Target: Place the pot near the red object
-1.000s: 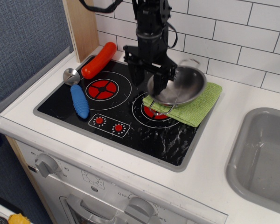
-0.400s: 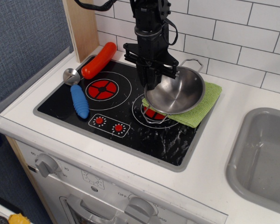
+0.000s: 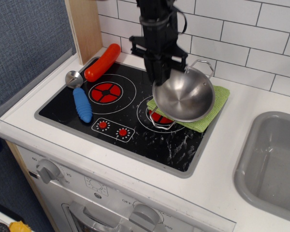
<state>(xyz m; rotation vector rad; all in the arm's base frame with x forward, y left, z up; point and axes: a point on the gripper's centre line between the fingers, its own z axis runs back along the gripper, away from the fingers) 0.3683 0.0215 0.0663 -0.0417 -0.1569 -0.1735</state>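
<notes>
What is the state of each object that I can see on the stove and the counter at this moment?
Shiny stainless-steel pot: gripped at its rim, tilted, open side toward the camera, empty.
Black gripper: shut on the pot.
Red-orange sausage-shaped cylinder: lying at the cooktop's back left corner.
Spoon with blue ribbed handle: lying flat on the cooktop.
Green cloth: spread flat below the pot.
Grey sink: empty.

— What's on the stove top [image 3: 130, 140] over there?

— A spoon [image 3: 79, 94] on the left, blue ribbed handle toward us, silver bowl at the far end. A green cloth [image 3: 217, 99] lies over the right edge of the hob.

— And around it?

— A grey sink [image 3: 273, 159] to the right, white tiles [image 3: 261, 34] behind, a wooden panel [image 3: 84, 29] at the far left, grey knobs [image 3: 48, 170] below.
</notes>
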